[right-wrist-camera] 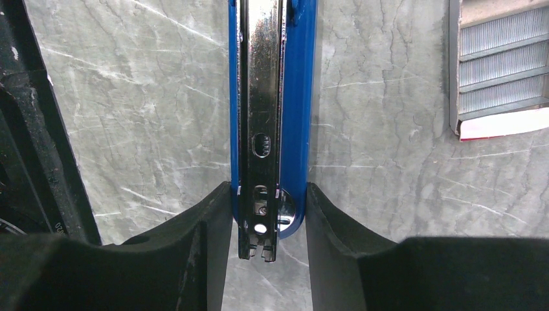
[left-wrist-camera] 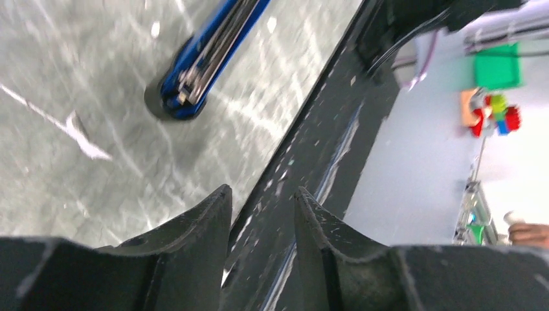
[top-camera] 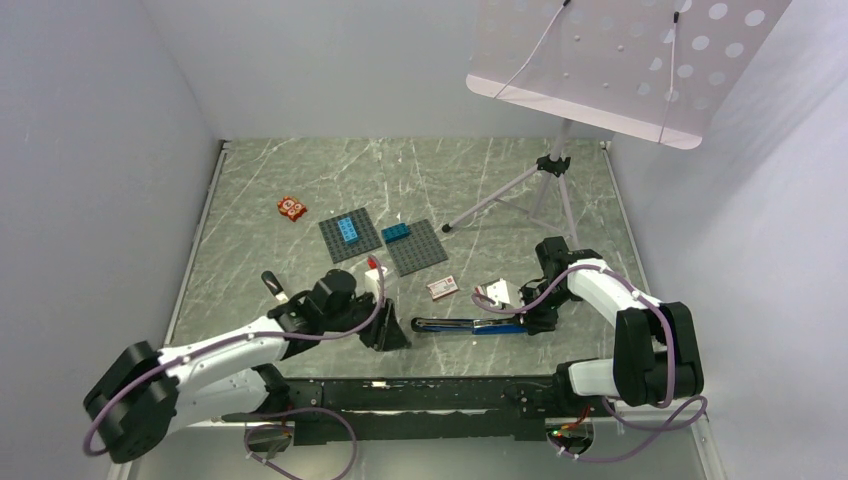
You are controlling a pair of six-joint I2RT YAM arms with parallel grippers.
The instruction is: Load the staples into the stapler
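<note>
The blue stapler lies flat on the marble table near the front, with its metal magazine rail showing on top. My right gripper is shut on the stapler's right end, a finger pressed on each side of the blue base. An open tray of staples with a red-and-white end lies behind the stapler's left half. The tray is a small white box with red print. My left gripper is open and holds nothing, a short way off the stapler's left tip.
Two grey baseplates with blue bricks lie mid-table. An orange-red tile is further left. A music-stand tripod stands at the back right. A white piece with a red end sits by the left wrist. The black base rail runs along the near edge.
</note>
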